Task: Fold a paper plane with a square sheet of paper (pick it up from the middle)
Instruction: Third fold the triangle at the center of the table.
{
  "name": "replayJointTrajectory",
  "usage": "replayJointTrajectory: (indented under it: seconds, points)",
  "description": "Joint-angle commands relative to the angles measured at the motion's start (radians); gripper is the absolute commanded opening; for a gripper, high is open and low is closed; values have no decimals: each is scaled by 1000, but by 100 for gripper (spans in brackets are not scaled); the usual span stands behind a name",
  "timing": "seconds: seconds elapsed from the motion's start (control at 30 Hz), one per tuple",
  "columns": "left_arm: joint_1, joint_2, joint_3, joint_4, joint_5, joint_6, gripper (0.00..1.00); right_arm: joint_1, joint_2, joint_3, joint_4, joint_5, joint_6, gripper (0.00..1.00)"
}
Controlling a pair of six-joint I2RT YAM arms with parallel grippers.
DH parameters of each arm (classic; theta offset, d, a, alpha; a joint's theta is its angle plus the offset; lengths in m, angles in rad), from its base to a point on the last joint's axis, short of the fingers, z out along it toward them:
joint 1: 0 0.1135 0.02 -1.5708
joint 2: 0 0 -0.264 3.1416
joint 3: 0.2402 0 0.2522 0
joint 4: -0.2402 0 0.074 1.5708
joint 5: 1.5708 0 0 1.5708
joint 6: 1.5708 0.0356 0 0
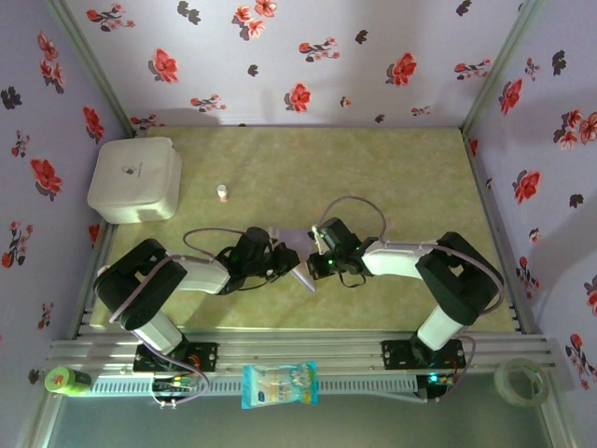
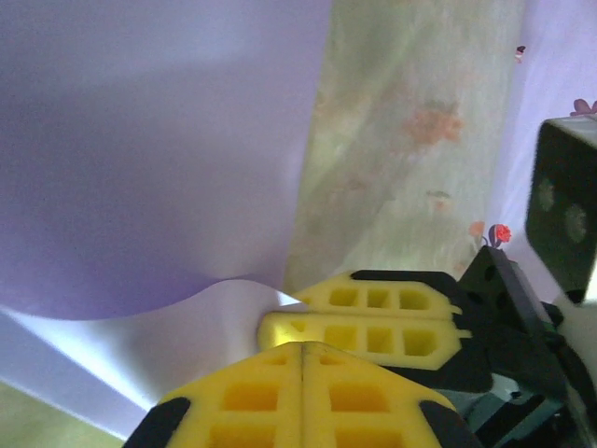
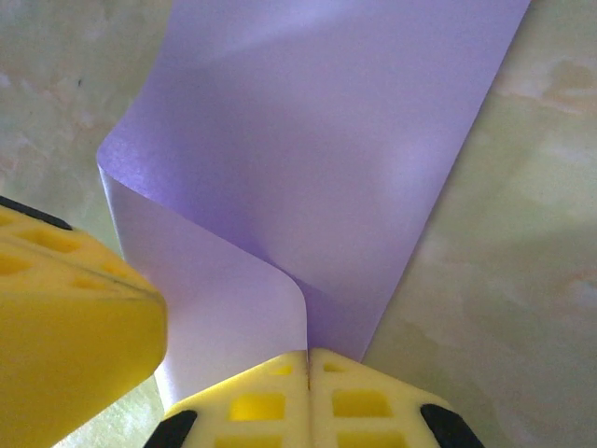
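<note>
My left arm (image 1: 177, 277) and right arm (image 1: 415, 261) wear white shells over black joints, grey cables (image 1: 210, 231) looping off each wrist. My fingers (image 2: 242, 397) are bright yellow, gridded with square pockets, on black mounts.

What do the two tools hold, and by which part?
Only one holds the square sheet of paper: the right tool pinches its curled edge, the left tool is shut and empty close beside it.
</note>
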Motion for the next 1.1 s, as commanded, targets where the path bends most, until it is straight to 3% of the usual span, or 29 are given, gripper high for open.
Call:
replayJointTrajectory:
  seconds: [0.0, 0.83, 0.93, 1.07]
  points:
    - [-4, -2, -17, 3, -22, -8, 0, -8, 21, -14, -8, 37, 10, 0]
    - [-1, 67, -8, -132, -60, 42, 0, -8, 12, 6, -24, 23, 12, 0]
    - [-3, 72, -3, -143, -59, 50, 0, -8, -17, 22, -36, 18, 23, 7]
    - [-3, 73, 0, -153, -59, 56, 0, -11, -99, 45, -99, 57, 56, 30]
